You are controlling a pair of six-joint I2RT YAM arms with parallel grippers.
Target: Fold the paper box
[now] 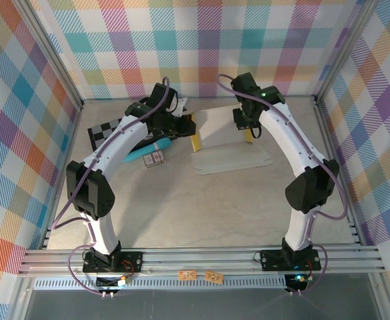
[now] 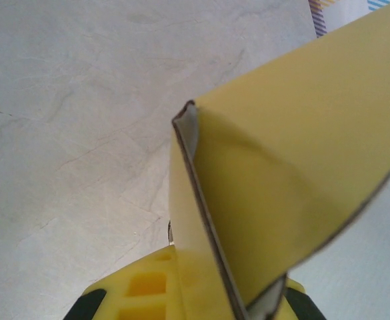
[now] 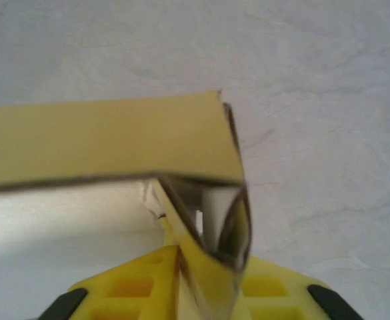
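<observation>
Top view: both arms arch from the bottom edge up to the upper centre, where the paper box (image 1: pixel 231 157) is held above the table (image 1: pixel 181 213). The left gripper (image 1: pixel 189 128) is clenched on its raised left flap. The right gripper (image 1: pixel 247 125) straddles the right flap, but whether it is clamped cannot be told.

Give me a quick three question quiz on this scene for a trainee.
1. True or false: the left gripper is shut on the paper box.
2. What lies near the checkered board? A: teal tube. B: scissors. C: cup.
3. Fill in: the checkered board sits near the table's far ____ corner.
Key: 1 true; 2 A; 3 left.
</observation>
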